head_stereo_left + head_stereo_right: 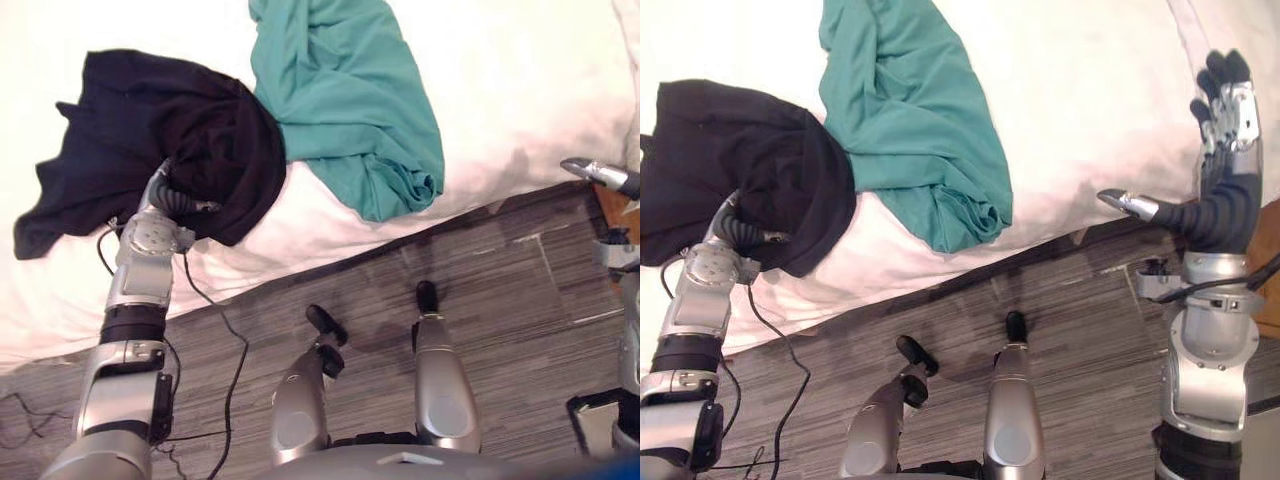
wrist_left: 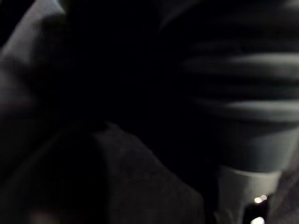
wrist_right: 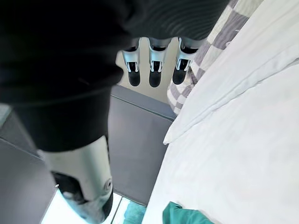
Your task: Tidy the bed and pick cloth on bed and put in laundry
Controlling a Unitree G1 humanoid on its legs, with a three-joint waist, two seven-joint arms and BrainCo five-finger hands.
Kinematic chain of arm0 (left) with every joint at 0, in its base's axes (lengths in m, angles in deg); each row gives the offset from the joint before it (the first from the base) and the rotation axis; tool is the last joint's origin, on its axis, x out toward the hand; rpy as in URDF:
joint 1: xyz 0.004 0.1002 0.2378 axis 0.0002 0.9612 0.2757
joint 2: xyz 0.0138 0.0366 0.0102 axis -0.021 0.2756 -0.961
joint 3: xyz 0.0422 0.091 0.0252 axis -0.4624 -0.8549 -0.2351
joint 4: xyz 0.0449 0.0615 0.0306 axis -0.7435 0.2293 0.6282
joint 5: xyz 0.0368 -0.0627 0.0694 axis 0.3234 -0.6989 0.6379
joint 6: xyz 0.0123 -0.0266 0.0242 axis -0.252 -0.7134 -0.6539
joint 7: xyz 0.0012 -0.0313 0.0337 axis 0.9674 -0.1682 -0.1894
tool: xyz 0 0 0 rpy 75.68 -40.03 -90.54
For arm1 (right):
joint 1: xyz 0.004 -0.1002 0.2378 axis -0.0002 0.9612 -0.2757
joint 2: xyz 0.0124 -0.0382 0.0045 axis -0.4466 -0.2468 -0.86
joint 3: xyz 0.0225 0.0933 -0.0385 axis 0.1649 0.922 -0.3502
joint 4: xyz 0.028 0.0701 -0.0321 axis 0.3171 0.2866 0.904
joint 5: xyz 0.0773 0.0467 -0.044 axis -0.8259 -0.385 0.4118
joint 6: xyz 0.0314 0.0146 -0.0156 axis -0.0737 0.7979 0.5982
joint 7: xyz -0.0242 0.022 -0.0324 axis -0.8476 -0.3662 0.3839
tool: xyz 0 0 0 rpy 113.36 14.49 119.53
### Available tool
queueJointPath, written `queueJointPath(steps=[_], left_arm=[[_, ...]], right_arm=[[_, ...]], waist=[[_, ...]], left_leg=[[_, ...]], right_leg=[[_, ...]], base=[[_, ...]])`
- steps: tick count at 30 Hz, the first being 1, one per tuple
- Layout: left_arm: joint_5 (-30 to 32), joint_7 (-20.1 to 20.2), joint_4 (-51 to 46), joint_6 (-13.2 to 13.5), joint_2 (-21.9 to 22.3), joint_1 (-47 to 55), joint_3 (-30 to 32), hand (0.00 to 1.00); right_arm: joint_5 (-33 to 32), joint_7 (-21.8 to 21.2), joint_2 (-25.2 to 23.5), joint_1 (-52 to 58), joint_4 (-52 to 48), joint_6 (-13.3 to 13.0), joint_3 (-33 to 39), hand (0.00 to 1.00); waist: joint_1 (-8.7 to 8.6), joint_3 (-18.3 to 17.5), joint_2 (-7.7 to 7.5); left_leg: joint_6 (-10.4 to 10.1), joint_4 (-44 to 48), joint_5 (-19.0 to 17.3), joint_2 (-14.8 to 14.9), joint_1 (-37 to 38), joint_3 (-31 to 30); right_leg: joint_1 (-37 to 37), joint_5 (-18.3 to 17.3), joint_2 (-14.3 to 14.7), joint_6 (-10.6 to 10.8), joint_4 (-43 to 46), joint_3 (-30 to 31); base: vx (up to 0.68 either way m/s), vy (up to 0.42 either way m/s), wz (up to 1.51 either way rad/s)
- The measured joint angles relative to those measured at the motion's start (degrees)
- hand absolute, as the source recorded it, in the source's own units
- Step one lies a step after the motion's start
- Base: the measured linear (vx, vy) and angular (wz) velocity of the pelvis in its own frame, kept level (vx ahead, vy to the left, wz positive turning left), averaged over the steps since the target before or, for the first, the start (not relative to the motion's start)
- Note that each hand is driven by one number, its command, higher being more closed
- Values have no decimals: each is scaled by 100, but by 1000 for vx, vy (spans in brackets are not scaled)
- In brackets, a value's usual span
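Cloth [image 1: 120, 130], black, under left hand [image 1: 180, 203] on bed [image 1: 520, 90]; teal cloth [image 1: 340, 90] touching.

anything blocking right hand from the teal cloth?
Nothing visible: the right hand is raised, fingers straight, by the bed's edge, and only bare white bed lies between it and the teal cloth.

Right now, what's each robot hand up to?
Left robot hand on top of black cloth. Right robot hand raised, open, empty. Teal cloth touches the black.
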Motion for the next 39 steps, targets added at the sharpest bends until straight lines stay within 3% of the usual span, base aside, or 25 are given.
queueJointPath(steps=[3, 7, 8, 9, 11, 13, 14, 15, 16, 17, 19, 21, 22, 25, 28, 30, 35, 36, 39], left_arm=[[-64, -1, 144, 59, -8, 129, 0, 100], [-616, -2, 146, 744, -63, 511, -6, 100], [-956, 5, 149, 1084, -90, 687, -17, 100], [-1327, 172, 163, 1475, -88, 859, -32, 100], [-1892, 527, 158, 1964, -85, 1089, -169, 100], [-2550, 1141, -36, 2254, -88, 1358, -335, 100], [-3057, 1768, -436, 2294, -76, 1669, -580, 100], [-3269, 2113, -632, 2261, -67, 1860, -730, 100], [-3500, 2775, -893, 2034, 16, 2253, -1154, 100], [-3545, 3053, -963, 1859, 129, 2439, -1367, 100], [-3656, 3937, -1000, 915, 648, 3252, -2151, 100], [-3904, 4358, -1284, 364, 1084, 3645, -2403, 100], [-3941, 4514, -1393, 64, 1244, 3652, -2509, 100], [-4332, 4573, -1435, -495, 1417, 3655, -2369, 100], [-4530, 4567, -1450, -709, 1459, 3654, -2029, 100], [-4567, 4495, -1449, -717, 1459, 3652, -1910, 100], [-4579, 4352, -1376, -665, 1477, 3653, -1554, 100], [-4623, 4349, -1319, -619, 1475, 3650, -1518, 100], [-4633, 4386, -1193, -404, 1464, 3649, -1482, 100]], right_arm=[[410, -226, 163, -167, -1, -4, -523, 0], [1074, -437, 202, -462, -4, 12, -1342, 0], [1234, -498, 227, -590, -38, 85, -1632, 0], [1450, -553, 326, -649, -136, 184, -1901, 0], [1792, -604, 432, -736, -208, 334, -2264, 0], [2295, -603, 418, -874, -193, 519, -2573, 0], [2535, -600, 403, -965, -143, 676, -2754, 0], [2659, -600, 395, -1029, -93, 759, -2825, 0], [2860, -596, 372, -1162, 106, 887, -2899, 0], [2933, -594, 344, -1234, 243, 957, -2905, 0], [3355, -541, 240, -1545, 982, 1250, -2898, 0], [3588, -428, 253, -1752, 1729, 1548, -2787, 0], [3644, -397, 244, -1971, 2368, 1737, -2781, 0], [3718, -341, 257, -2726, 3399, 2142, -2860, 0], [3709, -326, 425, -3383, 4304, 2472, -2857, 0], [3659, -325, 557, -3656, 4679, 2629, -2857, 0], [3524, -409, 1142, -4254, 5292, 2644, -2858, 0], [3524, -502, 1233, -4310, 5350, 2638, -2859, 100], [3523, -814, 1463, -4374, 5509, 2577, -2850, 100]], waist=[[-71, -42, 67], [-56, -67, 106], [-32, -72, 110], [23, -74, 113], [85, -76, 110], [165, -79, 107], [313, -82, 88], [359, -84, 83], [393, -80, 77], [430, -72, 60], [591, -63, -130], [721, -21, -243], [928, -32, -303], [1126, -30, -305], [1230, -28, -308], [1300, -22, -319], [1354, -8, -342], [1351, -7, -344], [1355, 0, -352]], left_leg=[[7, 59, -30, -9, 11, 5], [22, 105, -49, -2, 28, -25], [22, 106, -48, -6, 24, -46], [23, 107, -47, -11, 26, -92], [34, 105, -39, -16, 25, -218], [57, 100, -24, -33, 11, -395], [71, 96, -14, -52, -19, -498], [85, 89, -3, -72, -42, -556], [110, 76, 15, -110, -98, -712], [123, 61, 24, -129, -112, -773], [167, 9, 68, -211, -235, -1007], [196, 2, 140, -230, -399, -1286], [208, 5, 174, -235, -458, -1439], [257, -10, 266, -282, -675, -1783], [317, -181, 449, -368, -885, -2007], [333, -360, 573, -417, -893, -2053], [300, -925, 930, -495, -897, -2073], [306, -1034, 1002, -504, -897, -2071], [308, -1326, 1192, -517, -895, -2070]], right_leg=[[3, -1, -27, 5, 36, 10], [64, 5, -46, 17, 50, -14], [86, 12, -55, 30, 42, -35], [133, 18, -65, 39, 18, -70], [265, 18, -98, 39, -26, -214], [398, 20, -146, 44, -81, -402], [468, 22, -184, 49, -123, -512], [491, 22, -210, 49, -130, -586], [564, 29, -253, 62, -182, -736], [592, 43, -269, 86, -202, -788], [668, 61, -330, 118, -323, -1006], [760, 109, -332, 150, -420, -1225], [806, 154, -317, 105, -462, -1339], [989, 291, -274, 54, -792, -1606], [989, 430, -250, 30, -1070, -1754], [986, 496, -235, 20, -1184, -1755], [782, 594, -201, 4, -1264, -1760], [739, 620, -189, -4, -1286, -1757], [658, 705, -137, 0, -1386, -1761]], base=[[3, -1, -2], [-7, 2, 5], [-9, 4, 12], [0, 2, 16], [7, 0, 31], [17, 1, 45], [22, 7, 42], [29, 11, 55], [27, 8, 47], [39, 15, 50], [43, 21, 47], [41, 6, 70], [25, -1, 62], [-24, 24, 50], [-48, 56, 41], [-39, 45, 20], [-41, 26, 4], [0, 0, 0], [-3, 2, -1]])
